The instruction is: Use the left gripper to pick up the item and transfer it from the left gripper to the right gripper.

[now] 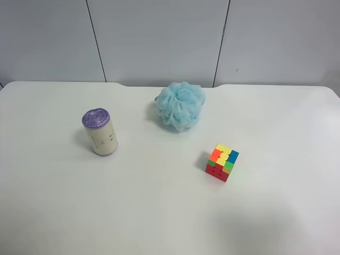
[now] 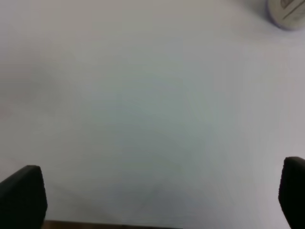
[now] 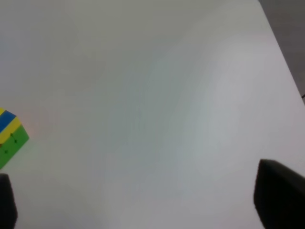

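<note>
Two fingers (image 2: 21,195) of the left hand (image 2: 157,193) show in the left wrist view, set wide apart with only bare table (image 2: 143,105) between them; the hand holds nothing. The item (image 2: 286,12) lies well ahead of this hand and off its centre line, so only an edge enters that view. The exterior high view, which shows neither arm, has the item standing upright, long axis vertical, purple end up, well apart from the bath puff (image 1: 180,106) and the puzzle cube (image 1: 223,162). The right hand (image 3: 143,202) is likewise wide and empty; its view shows the cube but not the item. The left hand is therefore judged nearer. Its approach calls for travel forward and sideways until the fingers straddle the label.
</note>
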Controlling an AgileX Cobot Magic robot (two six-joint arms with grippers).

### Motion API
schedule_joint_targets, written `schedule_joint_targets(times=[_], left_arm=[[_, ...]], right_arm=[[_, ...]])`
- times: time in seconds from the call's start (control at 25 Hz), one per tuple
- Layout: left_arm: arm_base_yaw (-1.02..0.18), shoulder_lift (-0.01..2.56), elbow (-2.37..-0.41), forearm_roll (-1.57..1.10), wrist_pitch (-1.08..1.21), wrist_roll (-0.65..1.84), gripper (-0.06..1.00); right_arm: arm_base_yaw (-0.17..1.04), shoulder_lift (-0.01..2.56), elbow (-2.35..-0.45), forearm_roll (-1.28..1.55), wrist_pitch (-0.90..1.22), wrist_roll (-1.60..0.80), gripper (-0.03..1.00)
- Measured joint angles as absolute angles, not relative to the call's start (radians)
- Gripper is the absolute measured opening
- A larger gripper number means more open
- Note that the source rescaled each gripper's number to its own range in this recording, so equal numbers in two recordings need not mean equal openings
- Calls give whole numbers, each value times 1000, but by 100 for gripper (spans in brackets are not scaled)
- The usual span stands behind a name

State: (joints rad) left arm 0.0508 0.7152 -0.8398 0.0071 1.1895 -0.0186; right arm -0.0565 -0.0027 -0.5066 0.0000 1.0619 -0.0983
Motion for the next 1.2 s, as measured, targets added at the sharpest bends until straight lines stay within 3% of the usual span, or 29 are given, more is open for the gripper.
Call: schedule_joint_targets(times=[0.16,0.56,1.2], left_arm=[[15,880,-919,7,1196,-20,100],[-204,1203,-1053,46,1201,-84,100],[-450,1487,-1216,68,1099,-159,100]], right_arm=[[-57,-3,-507,0,1062,-98,100],[-57,-3,-507,0,1062,-98,100],[-57,-3,-507,0,1062,-98,100]])
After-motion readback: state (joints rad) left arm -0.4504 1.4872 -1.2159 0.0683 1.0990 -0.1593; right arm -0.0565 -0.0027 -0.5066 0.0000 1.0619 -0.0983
